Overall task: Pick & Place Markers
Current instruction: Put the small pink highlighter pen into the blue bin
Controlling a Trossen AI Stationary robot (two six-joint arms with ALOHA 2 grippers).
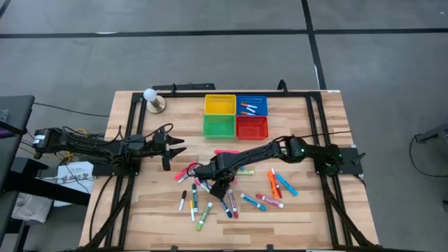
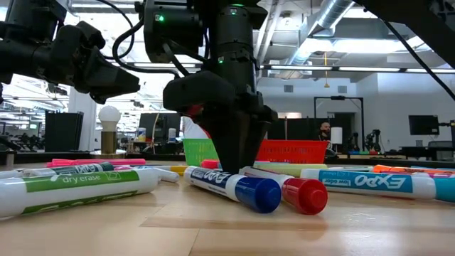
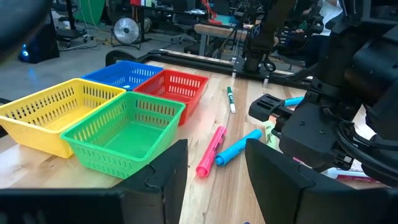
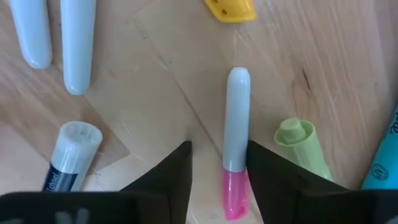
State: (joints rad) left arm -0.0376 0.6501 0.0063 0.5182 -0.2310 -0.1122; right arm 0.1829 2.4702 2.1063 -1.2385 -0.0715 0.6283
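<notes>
Several markers lie flat and scattered on the wooden table (image 1: 322,210), mostly near its front middle (image 1: 276,185). My right gripper (image 1: 218,186) points straight down among them, open. In the right wrist view its fingers (image 4: 180,174) stand on either side of a white marker with a pink cap (image 4: 237,124). Around it lie a light green marker (image 4: 303,146), two white marker ends (image 4: 78,50) and a yellow cap (image 4: 230,9). My left gripper (image 1: 175,147) waits open above the table's left part, with nothing between its fingers (image 3: 216,163). My right gripper comes from above, its fingers lying along the pink-capped marker's two long sides, near the cap end. One finger (image 4: 264,171) stands right at the marker's side (image 4: 245,155); whether it touches I cannot tell. The other finger is plainly apart. The marker lies flat on the table.
Four mesh baskets stand at the back middle: yellow (image 1: 220,104), blue (image 1: 260,110) with a few markers in it, green (image 1: 219,127), red (image 1: 252,128). A round white bulb on a stand (image 1: 151,99) is at the back left. A person (image 2: 325,131) stands far behind the table.
</notes>
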